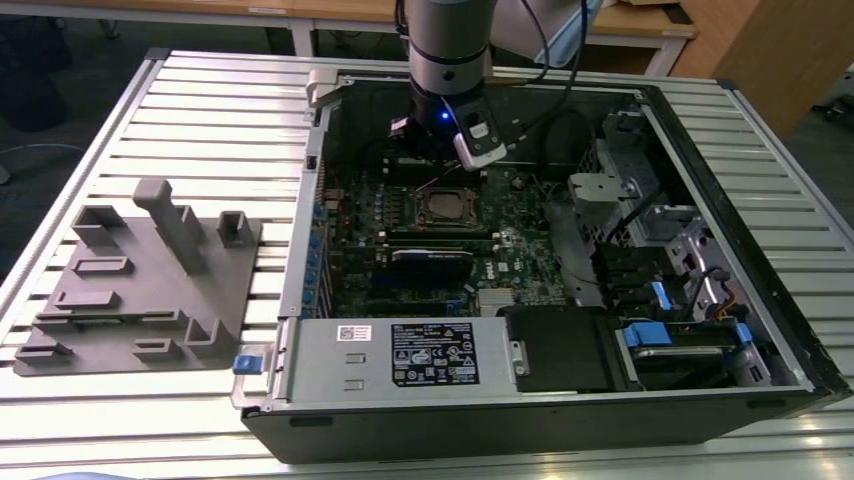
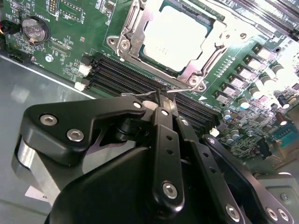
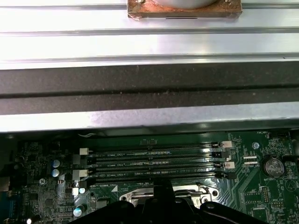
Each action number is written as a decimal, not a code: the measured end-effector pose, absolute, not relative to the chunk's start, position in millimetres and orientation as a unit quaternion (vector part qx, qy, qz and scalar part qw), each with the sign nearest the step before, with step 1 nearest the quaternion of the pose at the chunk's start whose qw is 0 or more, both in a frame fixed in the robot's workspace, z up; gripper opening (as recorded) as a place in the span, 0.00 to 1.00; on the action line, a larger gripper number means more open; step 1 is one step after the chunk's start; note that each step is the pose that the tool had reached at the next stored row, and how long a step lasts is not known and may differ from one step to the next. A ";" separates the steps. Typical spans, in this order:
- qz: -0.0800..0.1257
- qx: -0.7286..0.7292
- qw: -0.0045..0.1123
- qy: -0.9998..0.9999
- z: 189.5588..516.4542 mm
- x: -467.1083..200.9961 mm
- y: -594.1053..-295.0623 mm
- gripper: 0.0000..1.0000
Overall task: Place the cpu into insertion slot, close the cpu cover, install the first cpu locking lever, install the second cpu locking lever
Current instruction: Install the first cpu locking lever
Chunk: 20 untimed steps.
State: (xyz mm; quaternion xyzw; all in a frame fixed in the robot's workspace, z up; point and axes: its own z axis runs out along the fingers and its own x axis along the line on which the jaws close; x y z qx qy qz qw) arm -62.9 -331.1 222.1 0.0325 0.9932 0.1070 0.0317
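Observation:
In the second wrist view the cpu point(image 2: 175, 37), a silver-tan square, lies flat on the green board. The cpu cover point(image 2: 132, 28), a silvery frame, is down around its edges. The insertion slot is hidden beneath them. My gripper point(image 2: 161, 95) is at the near edge of the cover with its black fingers point(image 2: 163, 140) together. They pinch a thin silvery wire, a cpu locking lever point(image 2: 135, 95), which sticks out on both sides of the tips. In the exterior view the gripper point(image 1: 437, 160) hangs inside the open computer case just behind the cpu point(image 1: 447, 207).
Black memory slots point(image 2: 117, 74) run beside the socket, directly under the fingers. A coin battery point(image 2: 35, 29) sits on the board. A grey fixture block point(image 1: 134, 275) stands at the exterior view's left. Drive bays point(image 1: 667, 300) and a labelled grey plate point(image 1: 400, 355) bound the board.

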 end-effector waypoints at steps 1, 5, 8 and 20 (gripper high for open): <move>0.107 0.032 0.032 0.993 222.0 -62.9 -330.7 0.11; 0.107 0.032 0.032 0.993 221.7 -62.9 -329.8 0.11; 0.107 0.033 0.032 0.993 221.4 -62.4 -329.4 0.11; 0.107 0.032 0.032 0.993 220.2 -61.1 -329.1 0.11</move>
